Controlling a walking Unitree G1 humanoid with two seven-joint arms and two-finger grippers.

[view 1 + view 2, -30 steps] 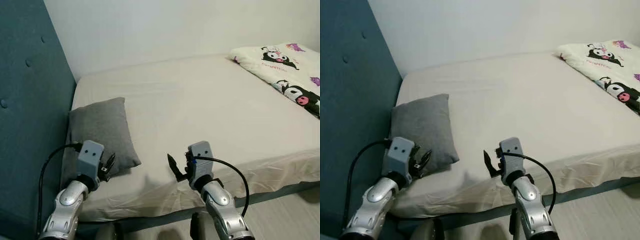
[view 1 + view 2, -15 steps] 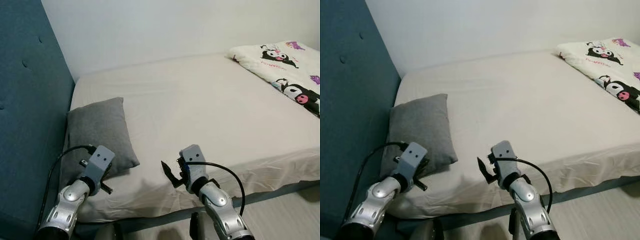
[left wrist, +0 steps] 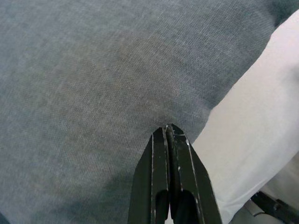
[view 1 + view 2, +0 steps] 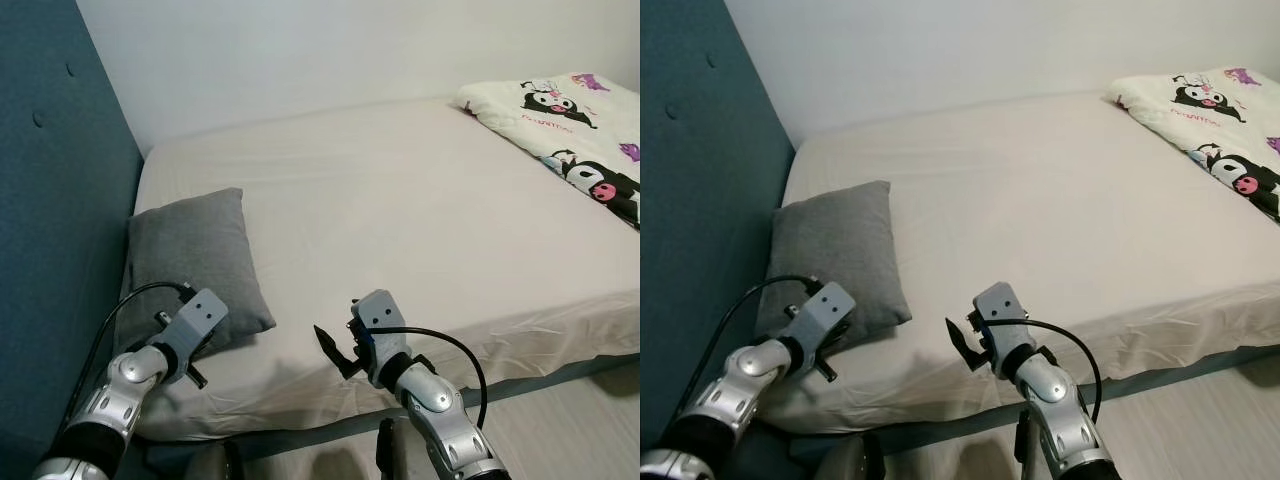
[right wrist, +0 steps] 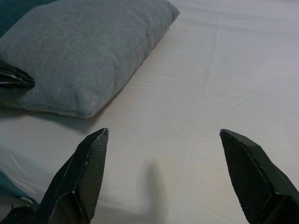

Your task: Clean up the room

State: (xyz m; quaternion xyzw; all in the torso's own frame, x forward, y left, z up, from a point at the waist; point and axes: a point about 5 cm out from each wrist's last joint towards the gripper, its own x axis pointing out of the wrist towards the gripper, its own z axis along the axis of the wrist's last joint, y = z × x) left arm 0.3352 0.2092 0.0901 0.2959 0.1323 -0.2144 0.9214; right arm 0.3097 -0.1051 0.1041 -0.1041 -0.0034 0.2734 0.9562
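— Grey woven cloth is seen nearest: the pillow point(image 4: 190, 265) lies at the near left corner of the bed point(image 4: 400, 210), close beside the blue headboard point(image 4: 50, 250). What is being done with it?

— The left gripper point(image 3: 168, 132) is pressed into the pillow's near edge, with its fingers brought tight together. In the left wrist view the cloth lies smooth at the tips, so the fabric is judged not to be pinched.

— And the other arm?

— The right gripper point(image 4: 335, 352) is held over the near edge of the mattress, to the right of the pillow, with its fingers spread wide and nothing between them.

— How is the pillow expected to handle?

— It is judged to be light, soft and floppy. If lifted by one pinch of cover it would probably sag and swing, and the weave could slip free. A firmer hold would be had at a corner or along the seam, where cloth and filling can be gripped together; the near right corner point(image 5: 86, 105) lies within easy reach of the open fingers.

— What is seen farther off?

— Bare cream sheet, then a cartoon-printed quilt point(image 4: 570, 120) at the far right, and the white wall point(image 4: 330, 50) behind.
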